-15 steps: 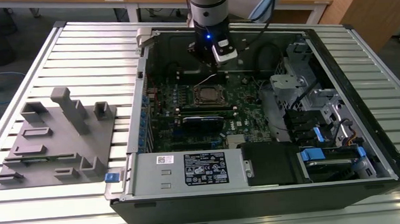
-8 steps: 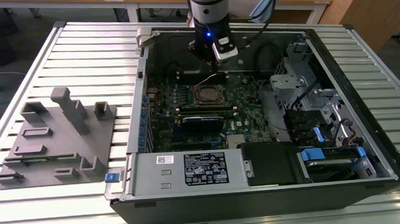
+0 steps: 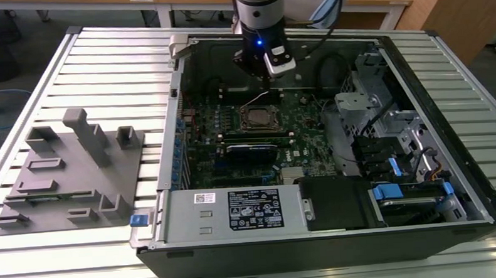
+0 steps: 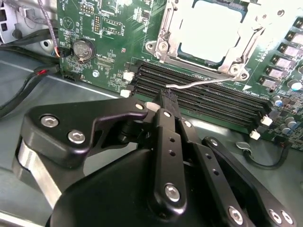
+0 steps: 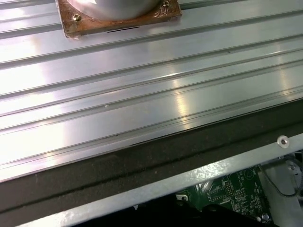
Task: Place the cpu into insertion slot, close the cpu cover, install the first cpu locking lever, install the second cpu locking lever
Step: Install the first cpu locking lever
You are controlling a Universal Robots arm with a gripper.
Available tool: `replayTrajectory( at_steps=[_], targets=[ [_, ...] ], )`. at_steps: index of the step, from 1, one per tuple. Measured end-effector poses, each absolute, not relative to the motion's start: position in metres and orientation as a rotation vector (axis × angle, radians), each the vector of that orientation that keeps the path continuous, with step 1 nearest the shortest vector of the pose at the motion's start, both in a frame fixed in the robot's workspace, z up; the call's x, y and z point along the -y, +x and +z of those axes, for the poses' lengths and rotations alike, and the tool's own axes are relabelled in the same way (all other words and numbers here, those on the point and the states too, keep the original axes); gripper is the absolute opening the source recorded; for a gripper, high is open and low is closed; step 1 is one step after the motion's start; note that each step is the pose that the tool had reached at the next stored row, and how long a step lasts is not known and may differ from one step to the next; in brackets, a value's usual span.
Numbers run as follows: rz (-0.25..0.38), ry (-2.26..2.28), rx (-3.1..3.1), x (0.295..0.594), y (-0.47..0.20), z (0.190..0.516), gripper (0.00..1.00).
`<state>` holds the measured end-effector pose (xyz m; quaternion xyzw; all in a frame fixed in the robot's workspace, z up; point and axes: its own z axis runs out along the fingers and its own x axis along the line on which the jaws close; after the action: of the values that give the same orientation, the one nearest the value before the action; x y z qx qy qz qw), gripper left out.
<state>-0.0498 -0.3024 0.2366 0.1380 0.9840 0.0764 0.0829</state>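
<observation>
Now the gripper (image 4: 165,101), fingers pinched together empty, hovers beside a raised locking lever (image 4: 199,84), the cpu cover (image 4: 208,35) closed over the cpu (image 4: 208,28).

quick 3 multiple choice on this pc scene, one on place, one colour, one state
1. Where is the gripper?
A. over the grey fixture
B. inside the case, above the motherboard near the cpu
C. outside the case, over the table

2. What colour is the motherboard?
A. green
B. red
C. white

3. How does the cpu cover stand?
A. raised upright
B. taken off, lying on the table
C. down flat around the cpu

Answers:
1 B: the gripper hangs inside the case.
2 A: the motherboard is green in the second wrist view.
3 C: the cpu cover frames the cpu.
</observation>
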Motion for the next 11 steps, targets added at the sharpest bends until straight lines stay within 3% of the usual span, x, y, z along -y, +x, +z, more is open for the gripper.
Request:
replayTrajectory(
  at_steps=[11],
  targets=[
    [0.228, 0.412, -2.938, 0.3024, -0.0480, 0.2365, 0.11]
  ],
)
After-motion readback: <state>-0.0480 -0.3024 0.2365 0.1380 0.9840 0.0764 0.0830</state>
